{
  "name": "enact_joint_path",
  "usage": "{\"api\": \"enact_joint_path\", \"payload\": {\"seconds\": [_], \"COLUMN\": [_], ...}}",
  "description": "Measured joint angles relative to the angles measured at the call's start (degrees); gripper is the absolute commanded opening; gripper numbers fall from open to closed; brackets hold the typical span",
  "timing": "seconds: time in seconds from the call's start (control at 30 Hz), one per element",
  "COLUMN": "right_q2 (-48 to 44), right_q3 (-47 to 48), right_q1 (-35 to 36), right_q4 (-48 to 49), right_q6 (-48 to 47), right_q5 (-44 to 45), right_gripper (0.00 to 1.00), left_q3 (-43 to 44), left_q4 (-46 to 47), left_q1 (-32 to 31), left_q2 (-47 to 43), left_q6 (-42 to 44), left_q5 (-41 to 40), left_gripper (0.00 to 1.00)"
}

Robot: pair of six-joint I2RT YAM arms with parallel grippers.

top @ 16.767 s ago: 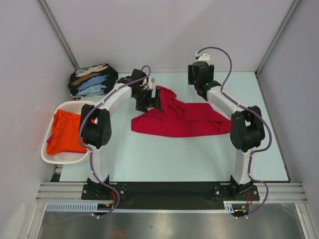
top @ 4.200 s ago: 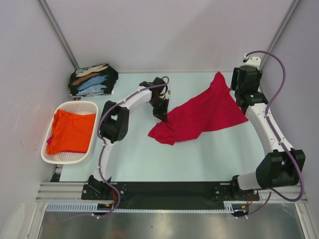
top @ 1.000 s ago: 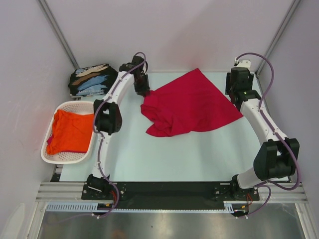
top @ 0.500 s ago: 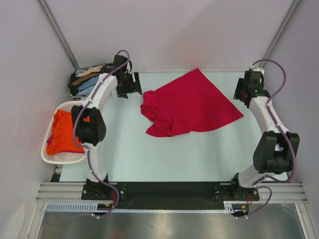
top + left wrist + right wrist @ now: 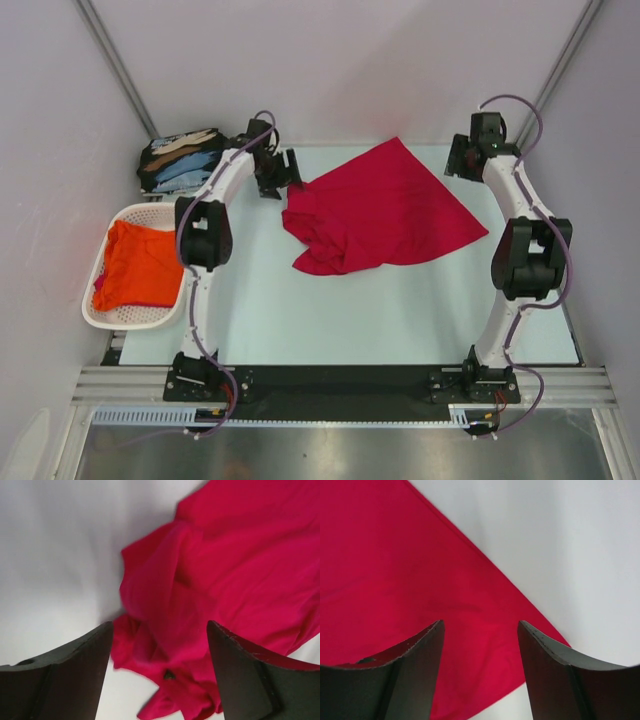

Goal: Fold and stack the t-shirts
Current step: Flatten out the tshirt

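The crimson red t-shirt [image 5: 380,210] lies spread on the table, smooth on its right side and bunched at its left edge. It fills much of the left wrist view [image 5: 225,580] and the right wrist view [image 5: 395,580]. My left gripper [image 5: 283,177] is open and empty, just left of the shirt's bunched edge. My right gripper [image 5: 458,160] is open and empty, beside the shirt's far right edge. The orange t-shirt [image 5: 135,262] lies in the white basket [image 5: 100,315]. Black printed t-shirts [image 5: 180,160] lie folded in a pile at the back left.
The basket stands at the table's left edge. Grey walls close in the back and both sides. The pale table surface [image 5: 380,310] shows in front of the red shirt.
Both grippers have let go of the red shirt, which now lies still. The left gripper swung left toward the black pile, then back near the shirt. The right gripper drew back toward the far right corner.
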Motion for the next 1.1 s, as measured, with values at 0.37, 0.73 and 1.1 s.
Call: {"api": "enact_joint_path", "payload": {"seconds": [0.37, 0.73, 1.1], "right_q2": [6.5, 10.7, 21.7], "right_q3": [11.2, 12.2, 24.8], "right_q1": [2.1, 5.9, 6.9], "right_q4": [-4.3, -5.6, -5.9], "right_q6": [-0.2, 0.3, 3.0], "right_q5": [-1.2, 0.2, -4.1], "right_gripper": [0.65, 0.65, 0.64], "left_q3": [8.4, -0.6, -25.4], "left_q4": [-1.1, 16.5, 4.5], "left_q1": [-0.1, -4.3, -11.8], "left_q2": [7.6, -5.8, -8.0], "left_q6": [-2.1, -5.2, 5.1], "left_q5": [-2.6, 19.0, 26.2], "left_gripper": [0.0, 0.0, 0.0]}}
